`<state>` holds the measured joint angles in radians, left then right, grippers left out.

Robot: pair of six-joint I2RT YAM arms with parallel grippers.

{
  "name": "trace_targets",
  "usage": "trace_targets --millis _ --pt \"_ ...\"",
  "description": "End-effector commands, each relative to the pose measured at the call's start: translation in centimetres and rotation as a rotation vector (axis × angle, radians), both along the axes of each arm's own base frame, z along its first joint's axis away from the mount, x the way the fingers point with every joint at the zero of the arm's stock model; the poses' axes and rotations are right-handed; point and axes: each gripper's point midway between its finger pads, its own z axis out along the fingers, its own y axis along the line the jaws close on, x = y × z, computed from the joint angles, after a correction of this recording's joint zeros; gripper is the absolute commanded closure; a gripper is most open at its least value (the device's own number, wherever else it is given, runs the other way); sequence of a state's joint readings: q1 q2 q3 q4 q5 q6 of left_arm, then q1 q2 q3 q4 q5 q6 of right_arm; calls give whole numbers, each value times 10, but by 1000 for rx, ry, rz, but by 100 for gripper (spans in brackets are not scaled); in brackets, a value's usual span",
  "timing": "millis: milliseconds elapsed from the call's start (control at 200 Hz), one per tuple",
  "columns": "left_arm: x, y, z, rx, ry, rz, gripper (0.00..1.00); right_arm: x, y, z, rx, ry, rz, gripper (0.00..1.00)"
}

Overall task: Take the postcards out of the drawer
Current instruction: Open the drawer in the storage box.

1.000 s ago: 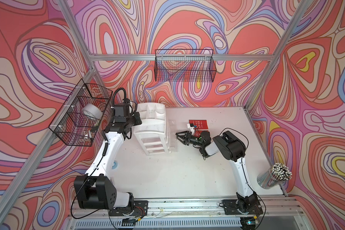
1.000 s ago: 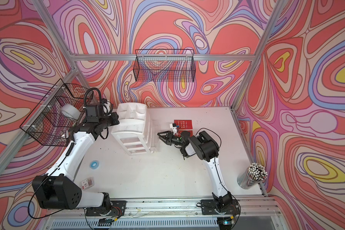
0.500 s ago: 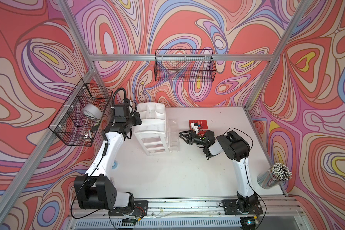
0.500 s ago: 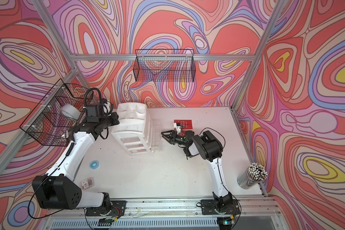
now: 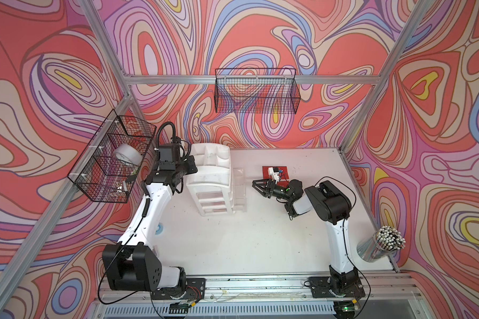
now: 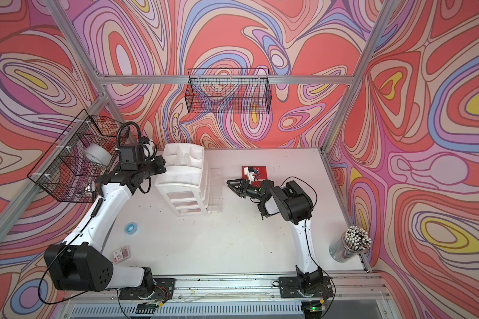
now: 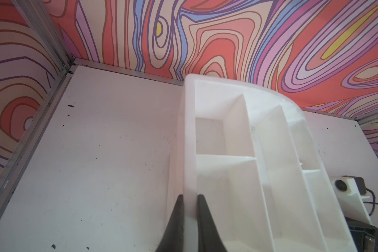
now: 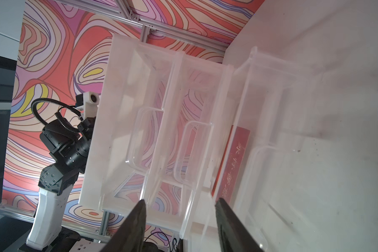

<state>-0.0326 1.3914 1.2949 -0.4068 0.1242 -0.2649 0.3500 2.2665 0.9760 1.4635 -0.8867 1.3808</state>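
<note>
Just beyond right hand (image 8: 180, 204), red postcard (image 8: 231, 161), seemingly inside drawer (image 8: 275, 91)

Two arms (image 5: 152, 210), white link shells, bulky black joints, ribbed black cables (image 8: 43, 99), white wrist-camera housings (image 8: 90, 98)

Both top views look steeply down from high above the front edge of the bench (image 5: 260, 234), facing the back wall, far enough to hold both arms and the drawer unit (image 5: 213, 176) (nearly the same picture twice). The left wrist camera looks close along the left gripper (image 7: 190, 195), over the unit's top tray toward the back left corner. The right wrist camera, rolled sideways, faces the unit's clear drawers from near, past the right gripper (image 8: 180, 200). All views share the unit.
</note>
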Motion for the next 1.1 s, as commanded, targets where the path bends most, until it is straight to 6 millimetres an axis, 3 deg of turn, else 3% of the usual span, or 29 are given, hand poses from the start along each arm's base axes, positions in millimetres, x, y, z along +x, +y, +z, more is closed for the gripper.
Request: trace_targets --millis 0,170,396,761,1092 --pt "-16 6 -20 15 92 19 100 6 4 -3 -20 -8 7 48" --pt "-18 8 -12 10 83 36 100 18 6 -9 -122 11 -16 49" --pt "-28 17 -6 21 64 83 100 30 10 -25 -414 54 -80 52" --pt "-27 14 -10 21 67 64 100 33 38 -36 -879 30 -198 56" --pt "-27 14 -14 26 78 59 100 29 52 -49 -1018 13 -221 59"
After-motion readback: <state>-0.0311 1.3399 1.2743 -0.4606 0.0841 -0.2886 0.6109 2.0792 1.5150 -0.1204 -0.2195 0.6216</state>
